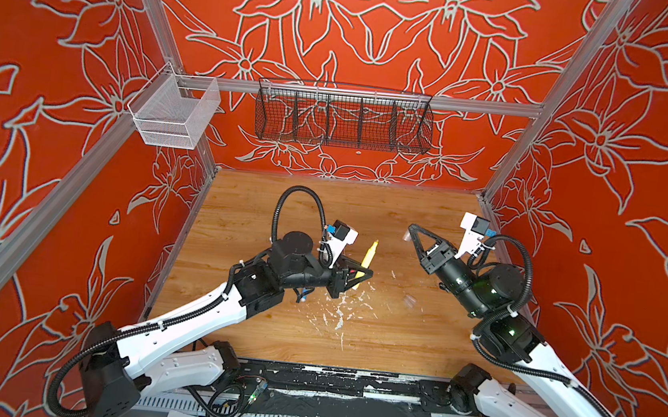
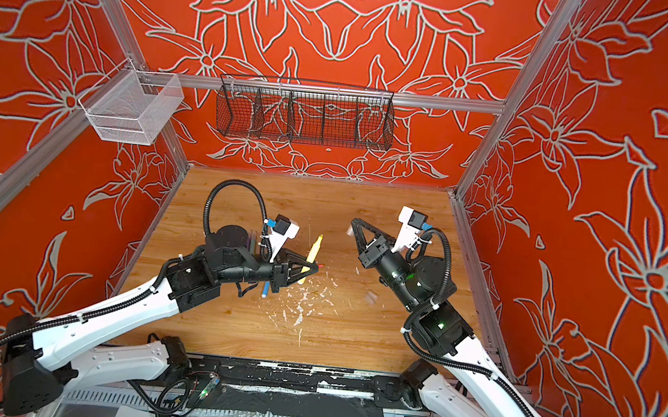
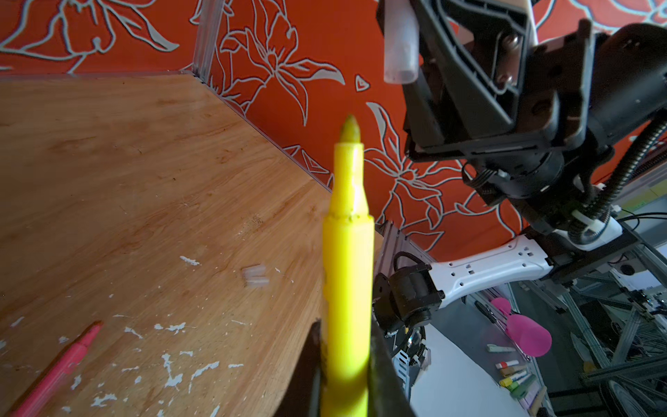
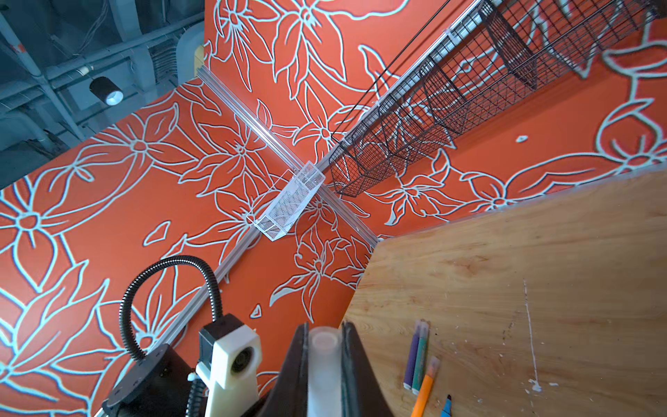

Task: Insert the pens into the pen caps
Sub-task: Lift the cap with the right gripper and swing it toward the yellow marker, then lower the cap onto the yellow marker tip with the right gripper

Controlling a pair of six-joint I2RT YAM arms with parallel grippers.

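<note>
My bench, as I see it: wooden table (image 1: 281, 213), grain running side to side; white paint flecks (image 1: 338, 316) scattered over its near middle; one thin white streak (image 4: 529, 325) also on the wood. Red walls (image 1: 37, 147) with grey flower outlines on three sides; aluminium rail (image 1: 480, 106) across the back wall. Black wire basket (image 1: 343, 120) hangs from that rail, split by dividers; white mesh basket (image 1: 174, 115) hangs at the back left corner, apart from it. Beyond the enclosure, left wrist view: pink rounded object (image 3: 528, 334), blurred, I cannot tell what; right wrist view: ceiling lamp (image 4: 107, 91).
</note>
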